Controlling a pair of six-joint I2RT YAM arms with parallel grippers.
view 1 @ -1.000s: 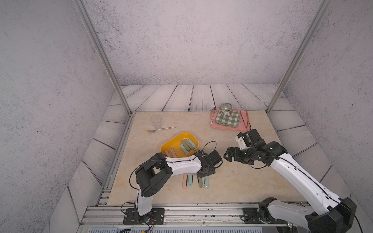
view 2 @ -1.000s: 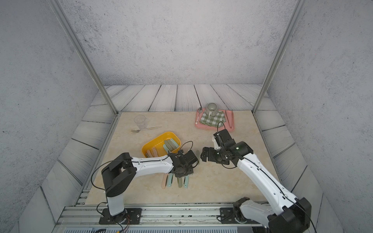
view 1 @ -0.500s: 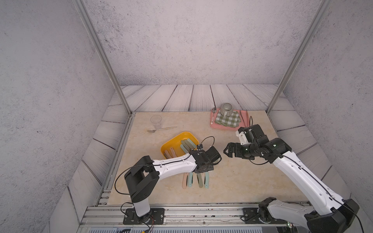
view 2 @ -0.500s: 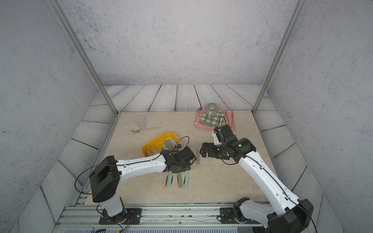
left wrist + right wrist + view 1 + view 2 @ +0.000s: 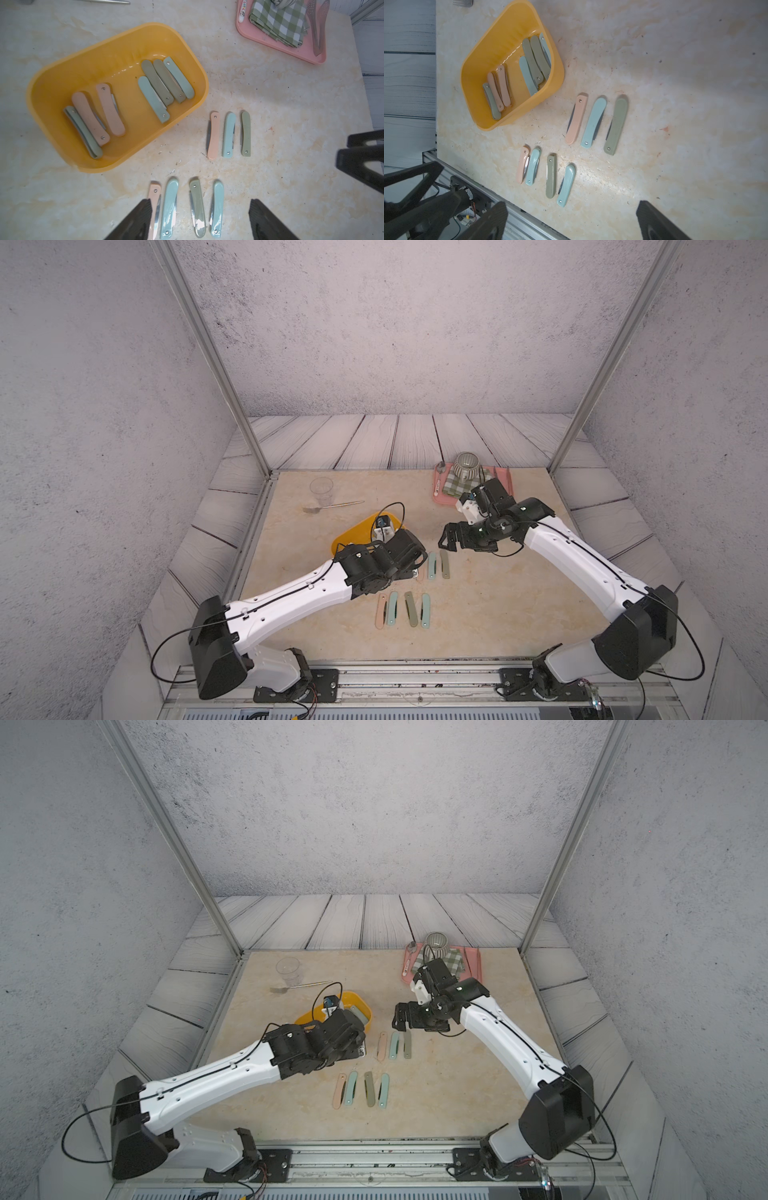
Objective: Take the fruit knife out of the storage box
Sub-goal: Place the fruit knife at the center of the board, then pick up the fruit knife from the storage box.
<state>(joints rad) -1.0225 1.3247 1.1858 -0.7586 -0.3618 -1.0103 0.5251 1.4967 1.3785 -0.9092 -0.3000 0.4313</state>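
As left fingers (image 5: 137, 222) gape — knives (image 5: 197, 207) lie between.

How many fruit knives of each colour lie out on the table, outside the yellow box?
Pink knives: 2
Light blue knives: 3
Green knives: 2
Total: 7

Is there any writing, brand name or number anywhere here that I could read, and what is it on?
Coloured print on the white spoon handle on the pink tray: too small and blurred to read.
The fruit knives and the storage box: no writing visible.
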